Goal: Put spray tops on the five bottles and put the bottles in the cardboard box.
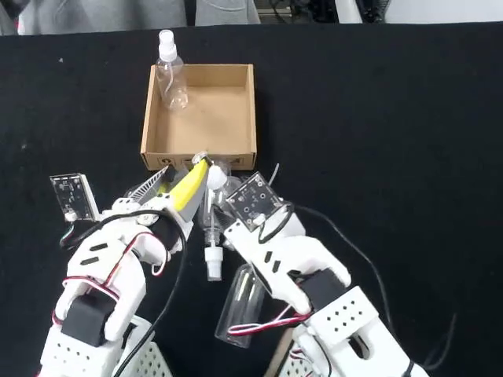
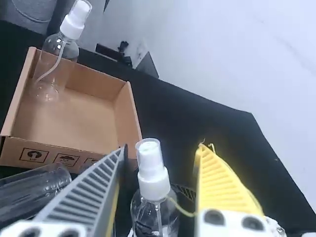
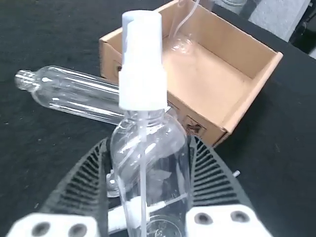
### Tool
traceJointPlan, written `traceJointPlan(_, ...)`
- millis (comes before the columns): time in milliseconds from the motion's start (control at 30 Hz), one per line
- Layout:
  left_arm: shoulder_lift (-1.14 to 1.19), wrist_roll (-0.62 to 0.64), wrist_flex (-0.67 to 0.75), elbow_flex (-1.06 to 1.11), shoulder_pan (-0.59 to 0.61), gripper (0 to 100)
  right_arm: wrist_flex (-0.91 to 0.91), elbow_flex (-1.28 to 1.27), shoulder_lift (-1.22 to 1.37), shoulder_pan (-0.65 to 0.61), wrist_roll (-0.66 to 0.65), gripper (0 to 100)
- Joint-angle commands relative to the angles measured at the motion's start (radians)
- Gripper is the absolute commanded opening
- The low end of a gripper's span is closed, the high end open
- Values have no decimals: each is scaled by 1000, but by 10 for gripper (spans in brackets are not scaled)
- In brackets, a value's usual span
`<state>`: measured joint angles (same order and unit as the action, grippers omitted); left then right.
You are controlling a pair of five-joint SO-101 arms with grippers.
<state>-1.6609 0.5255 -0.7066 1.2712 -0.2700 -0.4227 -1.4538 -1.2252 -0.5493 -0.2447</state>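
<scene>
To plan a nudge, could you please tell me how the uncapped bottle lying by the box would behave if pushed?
The bottle lies on its round side on the flat table, so it would probably roll. Clear and empty, it is likely light and may skid. Its smooth wall looks slippery to grip.

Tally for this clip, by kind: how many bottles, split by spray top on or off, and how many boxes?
Bottles with spray top: 3 (boxed bottle, held bottle, capped lying bottle)
Open-necked bottle: 1
Bottle with neck hidden: 1
Cardboard box: 1
Total: 6
</scene>
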Motion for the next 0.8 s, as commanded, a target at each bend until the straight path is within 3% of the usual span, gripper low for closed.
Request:
traceJointPlan(0, -14, 0, 15, -15, 8, 210, 28, 15, -25, 69, 8, 67)
traceJointPlan(200, -21, -2, 21, 7, 21, 210, 15, 7, -120, 104, 8, 67)
traceJointPlan(433, -15, 2, 109, 44, 137, 208, -144, -13, -371, 101, 8, 67)
traceJointPlan(767, -14, 0, 180, 94, 143, 206, -333, -48, -680, 91, 6, 67)
